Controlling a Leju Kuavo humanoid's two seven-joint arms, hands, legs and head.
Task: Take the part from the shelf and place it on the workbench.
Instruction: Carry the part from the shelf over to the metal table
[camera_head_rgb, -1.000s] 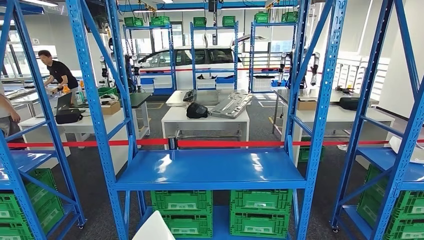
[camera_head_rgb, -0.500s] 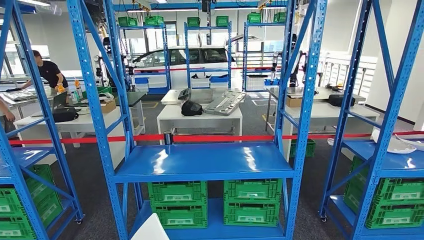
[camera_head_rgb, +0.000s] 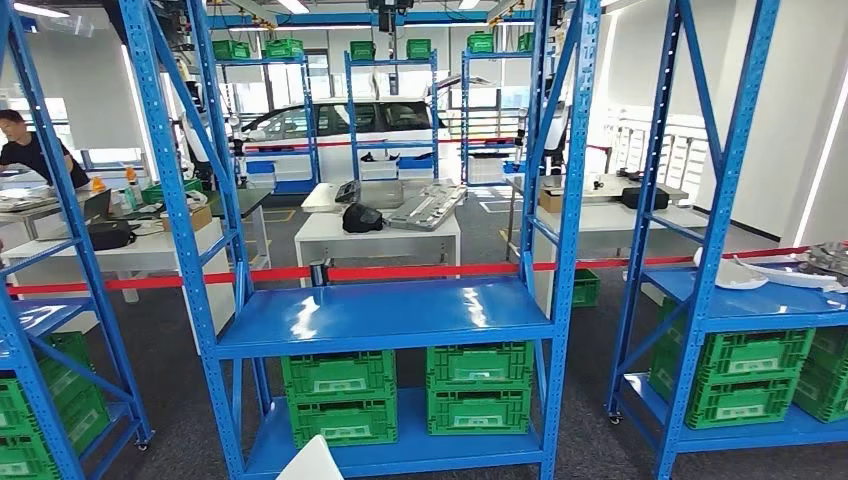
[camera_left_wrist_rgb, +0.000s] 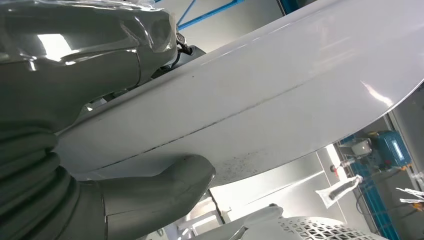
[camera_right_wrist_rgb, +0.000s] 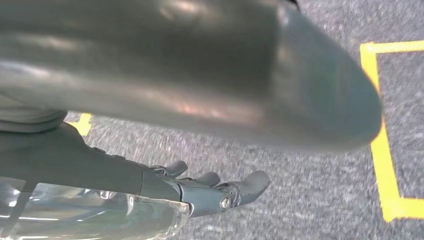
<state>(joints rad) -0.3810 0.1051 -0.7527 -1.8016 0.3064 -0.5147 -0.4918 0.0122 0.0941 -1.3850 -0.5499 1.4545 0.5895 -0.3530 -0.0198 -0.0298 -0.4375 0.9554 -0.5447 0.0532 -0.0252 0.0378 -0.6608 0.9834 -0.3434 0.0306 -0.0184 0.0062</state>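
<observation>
The white part sits held in the left hand; the right hand hangs with loose, bare fingers. A blue shelf stands ahead.

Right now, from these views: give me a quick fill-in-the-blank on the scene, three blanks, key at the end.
1. The left robot hand holds a smooth ____ panel.
2. Below the middle blue shelf sit four ____ crates.
3. A ____ barrier tape runs across behind the racks.
Missing words: white; green; red
</observation>
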